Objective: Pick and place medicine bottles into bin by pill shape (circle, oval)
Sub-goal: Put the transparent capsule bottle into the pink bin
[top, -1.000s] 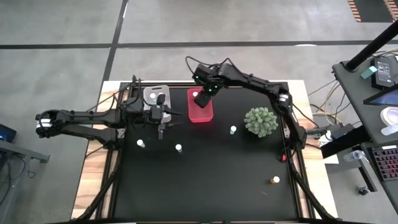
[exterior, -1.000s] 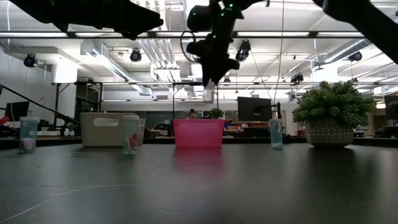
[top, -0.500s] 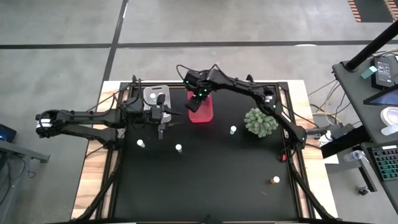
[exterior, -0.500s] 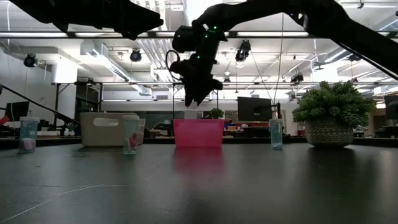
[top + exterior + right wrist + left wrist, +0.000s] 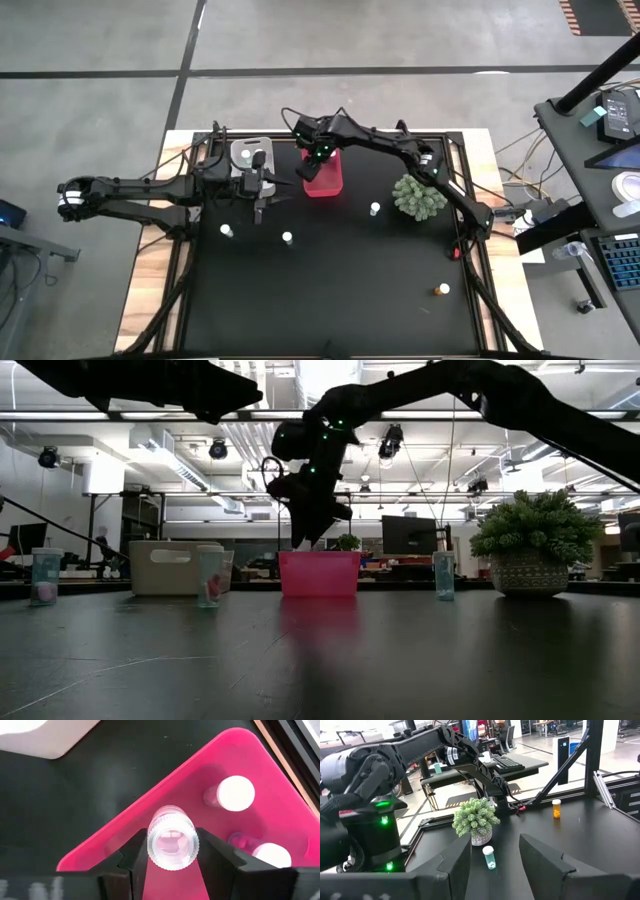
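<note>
Right end effector [image 5: 171,851], clamped on a medicine bottle [image 5: 171,843], has come down over the inside of the red bin [image 5: 280,820]: drop imminent. Left end effector [image 5: 495,857] apart, idle.

Glossy red plastic bin [image 5: 260,785]; matt black table [image 5: 340,290]

Two bins sit on the table: one red [image 5: 323,174], one whitish [image 5: 250,154]; four bottles stand loose on the black top in the overhead view, three white-capped [image 5: 226,230] [image 5: 287,238] [image 5: 375,208] and one amber [image 5: 441,290]; the right wrist view shows two white caps inside the red bin [image 5: 235,793] [image 5: 270,855], plus one clear bottle [image 5: 172,843] between the fingers; one green plant [image 5: 419,195]; two arms, each with one gripper.
</note>
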Motion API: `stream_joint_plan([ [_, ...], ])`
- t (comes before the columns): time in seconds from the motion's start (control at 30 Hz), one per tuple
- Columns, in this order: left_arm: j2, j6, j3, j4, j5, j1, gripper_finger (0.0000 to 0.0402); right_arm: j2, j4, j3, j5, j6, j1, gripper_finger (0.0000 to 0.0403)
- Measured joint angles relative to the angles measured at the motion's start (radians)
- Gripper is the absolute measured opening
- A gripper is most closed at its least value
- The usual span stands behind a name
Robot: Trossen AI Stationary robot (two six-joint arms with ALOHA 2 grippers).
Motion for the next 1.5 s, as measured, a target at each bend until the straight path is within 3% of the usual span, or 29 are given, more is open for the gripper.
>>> stream_joint_plan([
  [0.6, 0.0, 0.0, 0.0, 0.0, 0.0, 0.0, 0.0151, 0.047, 0.009, -0.001, 0.0, -0.015, -0.001, 0.0139],
  [1.03, 0.0, 0.0, 0.0, 0.0, 0.0, 0.0, 0.0151, 0.047, 0.035, -0.001, 0.001, -0.015, -0.001, 0.0179],
  [1.5, 0.0, 0.0, 0.0, 0.0, 0.0, 0.0, 0.0151, 0.013, 0.035, -0.001, 0.002, -0.015, -0.005, 0.0182],
])
